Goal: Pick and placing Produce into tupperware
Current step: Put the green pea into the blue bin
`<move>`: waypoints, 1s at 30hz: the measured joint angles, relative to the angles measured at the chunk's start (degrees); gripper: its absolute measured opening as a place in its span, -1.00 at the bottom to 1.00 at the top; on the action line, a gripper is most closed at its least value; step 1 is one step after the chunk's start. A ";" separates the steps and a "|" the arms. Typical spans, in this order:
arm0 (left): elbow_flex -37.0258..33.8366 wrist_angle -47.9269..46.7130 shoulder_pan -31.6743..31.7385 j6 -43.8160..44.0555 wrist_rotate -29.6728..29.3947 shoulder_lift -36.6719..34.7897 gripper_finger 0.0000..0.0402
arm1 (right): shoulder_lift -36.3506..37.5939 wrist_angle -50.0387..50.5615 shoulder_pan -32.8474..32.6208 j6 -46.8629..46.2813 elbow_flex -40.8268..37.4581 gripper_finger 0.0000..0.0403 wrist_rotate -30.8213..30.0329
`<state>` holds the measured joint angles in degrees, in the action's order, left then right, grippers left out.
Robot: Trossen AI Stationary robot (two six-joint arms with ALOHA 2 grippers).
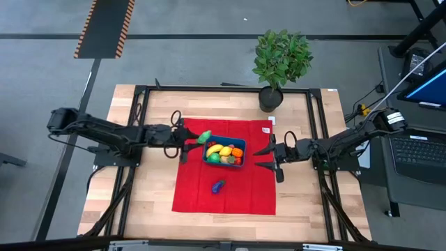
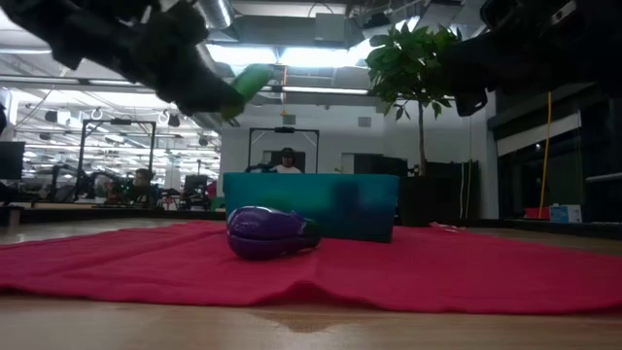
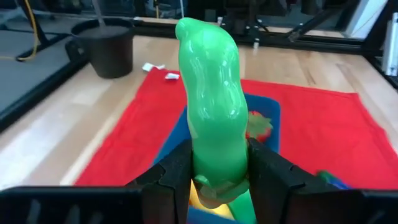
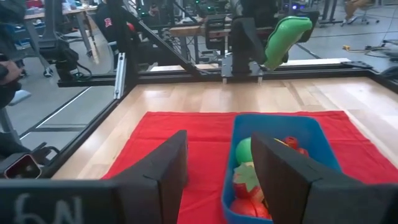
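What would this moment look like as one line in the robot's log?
left gripper: shut on green produce | above tupperware edge | right gripper: open, waiting | purple produce: on red cloth

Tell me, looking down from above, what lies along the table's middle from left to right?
Left claw holding a green vegetable → blue tupperware with produce in it → right claw, open and empty, over the red cloth's edge.

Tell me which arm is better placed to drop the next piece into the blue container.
Left. The left gripper already holds the green vegetable raised beside the tupperware. The right gripper is open and empty on the other side.
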<state>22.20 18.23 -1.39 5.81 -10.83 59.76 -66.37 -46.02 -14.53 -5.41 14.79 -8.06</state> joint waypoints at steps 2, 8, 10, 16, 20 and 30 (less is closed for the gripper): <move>1.68 -0.19 0.64 -1.26 0.02 1.52 -0.42 | 0.00 0.06 0.21 0.16 0.00 -0.11 -0.04; 7.69 -7.95 1.73 -4.35 3.66 5.93 -0.41 | 0.00 0.52 0.24 1.46 0.02 -0.11 -0.02; 10.13 -11.06 2.07 -4.56 3.85 7.70 -0.42 | 0.00 0.78 0.24 1.47 0.02 -0.11 -0.02; 17.69 -21.92 3.44 -7.96 4.76 12.77 -0.42 | 0.00 0.95 0.24 2.47 0.02 -0.11 0.00; 23.06 -29.46 4.16 -10.40 6.09 16.25 -0.41 | 0.00 1.39 0.24 2.90 0.02 -0.11 0.00; 34.16 -41.56 5.86 -16.94 10.54 24.86 -0.42 | 0.00 1.88 0.24 4.59 0.02 -0.11 0.05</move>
<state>56.35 -23.32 4.47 -11.13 -0.30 84.62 -66.37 -44.15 -14.28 -0.81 14.81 -8.01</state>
